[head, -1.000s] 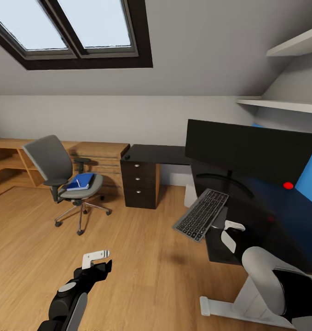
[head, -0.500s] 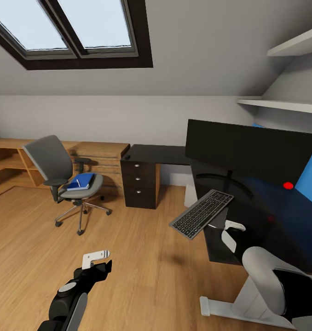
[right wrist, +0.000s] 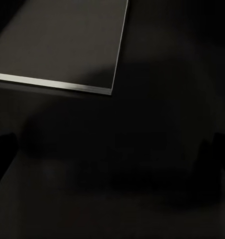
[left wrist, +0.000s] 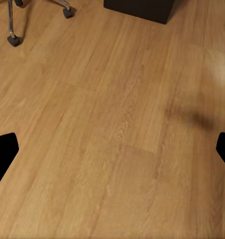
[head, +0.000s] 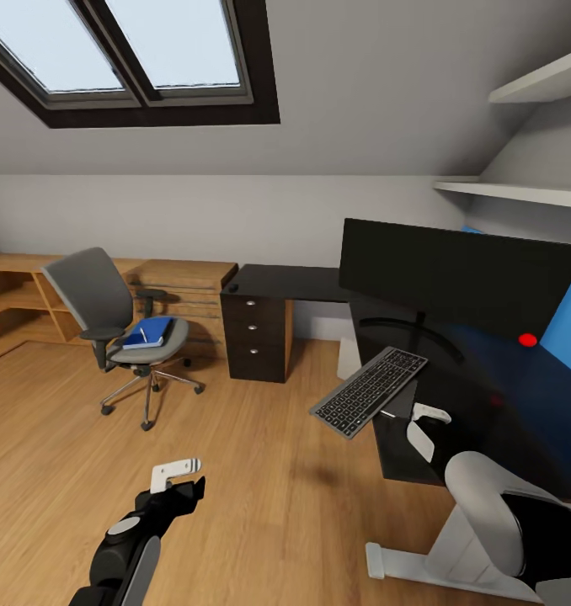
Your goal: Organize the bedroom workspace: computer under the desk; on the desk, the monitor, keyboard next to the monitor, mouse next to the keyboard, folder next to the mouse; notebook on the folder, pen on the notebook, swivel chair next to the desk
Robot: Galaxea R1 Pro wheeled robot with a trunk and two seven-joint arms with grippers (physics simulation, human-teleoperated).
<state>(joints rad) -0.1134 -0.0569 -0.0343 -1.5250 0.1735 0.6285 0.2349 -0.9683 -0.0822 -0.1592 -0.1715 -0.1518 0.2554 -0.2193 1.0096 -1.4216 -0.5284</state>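
Note:
The dark keyboard [head: 370,391] lies tilted across the front edge of the glossy black desk [head: 290,283], more than half of it overhanging the floor. My right gripper [head: 422,425] is just beside its near end, fingers spread, nothing between them. The monitor [head: 462,278] stands on the desk. A small dark mouse [head: 232,288] sits on the desk's far left corner. The blue folder [head: 153,330] lies on the swivel chair [head: 109,320] with the white pen [head: 143,335] on it; the notebook cannot be told apart. The computer's [head: 349,358] pale side shows under the desk. My left gripper [head: 183,480] hangs open over the floor.
A dark drawer unit [head: 253,337] stands under the desk's left end. Low wooden shelving [head: 184,290] runs along the back wall behind the chair. Wall shelves [head: 521,192] hang above the monitor. Wooden floor [left wrist: 117,124] spreads between me and the chair.
Between one second and half a second ago the keyboard swung flatter and shifted slightly left on the desk edge. It has lain still since. Both arms kept their places.

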